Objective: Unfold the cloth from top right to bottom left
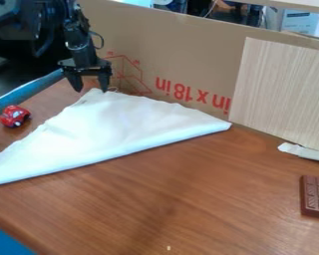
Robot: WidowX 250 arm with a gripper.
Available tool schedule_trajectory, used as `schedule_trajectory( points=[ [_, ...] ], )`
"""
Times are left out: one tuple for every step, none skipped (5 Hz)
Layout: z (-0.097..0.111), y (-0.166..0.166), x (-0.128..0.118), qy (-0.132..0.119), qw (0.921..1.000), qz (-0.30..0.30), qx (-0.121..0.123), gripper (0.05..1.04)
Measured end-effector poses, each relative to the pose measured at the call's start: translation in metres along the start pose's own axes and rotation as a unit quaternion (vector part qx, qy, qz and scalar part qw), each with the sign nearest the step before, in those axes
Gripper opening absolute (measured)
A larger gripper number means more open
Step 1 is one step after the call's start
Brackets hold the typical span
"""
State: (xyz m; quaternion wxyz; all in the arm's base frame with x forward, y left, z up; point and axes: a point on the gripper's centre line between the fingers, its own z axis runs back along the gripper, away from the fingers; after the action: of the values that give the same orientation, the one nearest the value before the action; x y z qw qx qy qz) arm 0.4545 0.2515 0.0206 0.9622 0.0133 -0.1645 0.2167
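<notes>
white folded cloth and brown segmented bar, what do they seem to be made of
The white, triangular folded cloth looks like soft, matte fabric, perhaps cotton: its edges ripple and its surface undulates gently. The brown, rectangular segmented bar looks smooth with moulded segments, which suggests plastic, though real chocolate could look the same.

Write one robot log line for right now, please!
cloth: folded triangle | pincer: open, by top corner | unfolding: not done | red car: beside cloth

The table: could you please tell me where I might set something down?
The widest bare patch of table lies between the cloth and the chocolate bar. Only a narrow strip separates the cloth and the red toy car. Crowded: the cloth's far corner, with the gripper there and cardboard behind.
</notes>
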Motion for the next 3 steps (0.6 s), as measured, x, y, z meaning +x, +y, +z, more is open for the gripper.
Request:
schedule_trajectory(
  points=[
    [-0.0035,-0.0035,0.0008,0.001,1.0,-0.002,0.002,1.001],
    [-0.0015,-0.0039,0.0032,-0.003,1.0,-0.004,0.003,1.001],
    [-0.0086,-0.0019,-0.0001,0.003,1.0,-0.003,0.008,0.957]
  ],
)
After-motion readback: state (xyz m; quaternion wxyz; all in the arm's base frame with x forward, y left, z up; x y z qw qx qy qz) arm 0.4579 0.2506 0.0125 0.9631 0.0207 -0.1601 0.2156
